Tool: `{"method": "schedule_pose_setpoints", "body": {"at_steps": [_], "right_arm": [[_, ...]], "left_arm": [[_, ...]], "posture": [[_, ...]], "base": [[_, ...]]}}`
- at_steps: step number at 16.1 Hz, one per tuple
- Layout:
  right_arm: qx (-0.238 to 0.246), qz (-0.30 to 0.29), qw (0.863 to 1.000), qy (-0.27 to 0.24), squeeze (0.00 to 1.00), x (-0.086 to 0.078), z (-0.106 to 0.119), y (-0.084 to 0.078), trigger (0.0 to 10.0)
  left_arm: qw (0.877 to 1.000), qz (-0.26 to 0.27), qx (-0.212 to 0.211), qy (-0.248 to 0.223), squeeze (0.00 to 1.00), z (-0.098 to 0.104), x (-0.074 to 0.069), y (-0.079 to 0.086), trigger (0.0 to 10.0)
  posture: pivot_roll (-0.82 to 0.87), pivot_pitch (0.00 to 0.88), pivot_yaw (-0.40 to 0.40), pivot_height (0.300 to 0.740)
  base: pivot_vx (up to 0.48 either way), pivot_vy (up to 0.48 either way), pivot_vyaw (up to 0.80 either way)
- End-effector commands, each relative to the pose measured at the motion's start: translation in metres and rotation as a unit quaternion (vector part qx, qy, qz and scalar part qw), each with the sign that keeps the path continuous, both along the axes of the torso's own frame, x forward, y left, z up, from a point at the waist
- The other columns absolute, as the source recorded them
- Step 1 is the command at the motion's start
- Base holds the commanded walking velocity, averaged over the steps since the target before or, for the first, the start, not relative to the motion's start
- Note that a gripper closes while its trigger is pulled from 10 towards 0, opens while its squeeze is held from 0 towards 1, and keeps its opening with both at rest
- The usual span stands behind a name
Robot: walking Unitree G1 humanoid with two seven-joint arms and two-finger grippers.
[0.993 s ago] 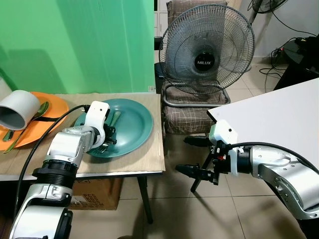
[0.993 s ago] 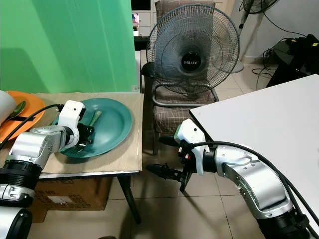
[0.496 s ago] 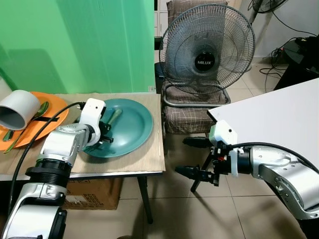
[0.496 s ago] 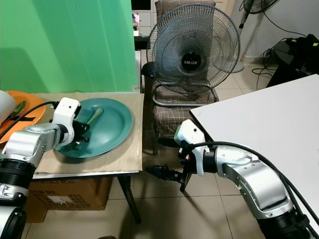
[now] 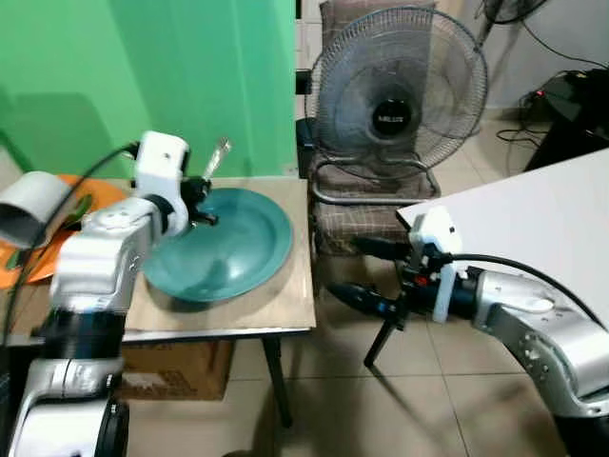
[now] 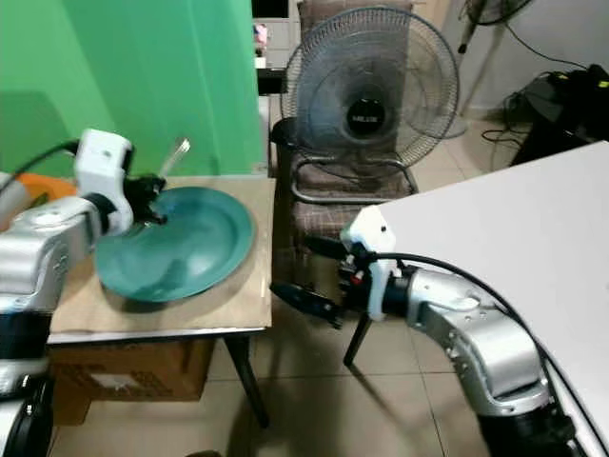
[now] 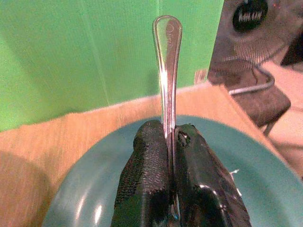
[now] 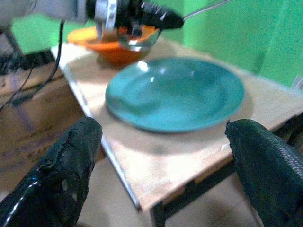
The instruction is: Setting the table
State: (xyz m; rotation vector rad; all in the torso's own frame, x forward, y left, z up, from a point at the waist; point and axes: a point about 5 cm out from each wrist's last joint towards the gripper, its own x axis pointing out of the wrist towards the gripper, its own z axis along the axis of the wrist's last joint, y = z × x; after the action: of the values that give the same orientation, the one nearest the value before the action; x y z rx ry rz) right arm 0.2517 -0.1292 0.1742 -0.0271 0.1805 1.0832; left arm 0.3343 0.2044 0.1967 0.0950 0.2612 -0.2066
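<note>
Fingers of the right gripper (image 8: 161,175) stand wide apart and hold nothing; it hangs well above the gap between the wooden table (image 5: 285,307) and the white table (image 5: 533,205), aimed toward the wooden one. Further in, on the wooden table, lies the teal plate (image 5: 238,252), a broad shallow dish with a glossy face, sitting flat and near the table's right edge. Just above the plate's far left rim the left gripper (image 5: 198,202) is clamped on a metal utensil (image 7: 166,61), its fingers (image 7: 147,189) pressed tight on the lower part of the handle, so that the rounded handle end stands up and out past them; the working end is hidden between the pads, so whether it is a fork or a spoon cannot be told. Such a piece looks thin, stiff, light and slick, likely to swivel in a narrow pinch, so a hold near its middle seems the safer one. The plate would probably be hard and breakable, best taken at the rim. Beyond, at the table's left end, an orange plate (image 5: 43,262) carries a tipped white cup (image 5: 29,209). Behind stand a green backdrop (image 5: 143,76) and a fan (image 5: 398,90) resting on a chair (image 5: 366,214).
</note>
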Motion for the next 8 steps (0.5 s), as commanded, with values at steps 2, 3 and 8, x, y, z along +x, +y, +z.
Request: {"method": "schedule_pose_setpoints", "body": {"at_steps": [2, 3, 8], "right_arm": [[0.021, -0.036, 0.999, -0.004, 0.00, -0.002, 0.001, 0.004, 10.0], [0.038, -0.074, 0.997, -0.004, 0.00, -0.001, 0.002, 0.005, 10.0], [0.101, -0.239, 0.966, 0.000, 0.00, -0.010, 0.003, 0.005, 10.0]], "left_arm": [[0.998, 0.010, -0.025, -0.059, 0.00, 0.015, -0.017, -0.002, 0.0], [0.995, 0.003, -0.049, -0.088, 0.00, 0.020, -0.028, -0.006, 0.0], [0.988, -0.026, -0.067, -0.138, 0.00, 0.010, -0.080, -0.029, 0.0]], "posture": [[0.06, 0.000, 0.018, 0.740], [0.06, 0.000, 0.015, 0.740], [0.04, 0.000, 0.004, 0.740]], "base": [[0.000, 0.000, 0.00], [0.000, 0.000, 0.00], [0.000, 0.000, 0.00]]}}
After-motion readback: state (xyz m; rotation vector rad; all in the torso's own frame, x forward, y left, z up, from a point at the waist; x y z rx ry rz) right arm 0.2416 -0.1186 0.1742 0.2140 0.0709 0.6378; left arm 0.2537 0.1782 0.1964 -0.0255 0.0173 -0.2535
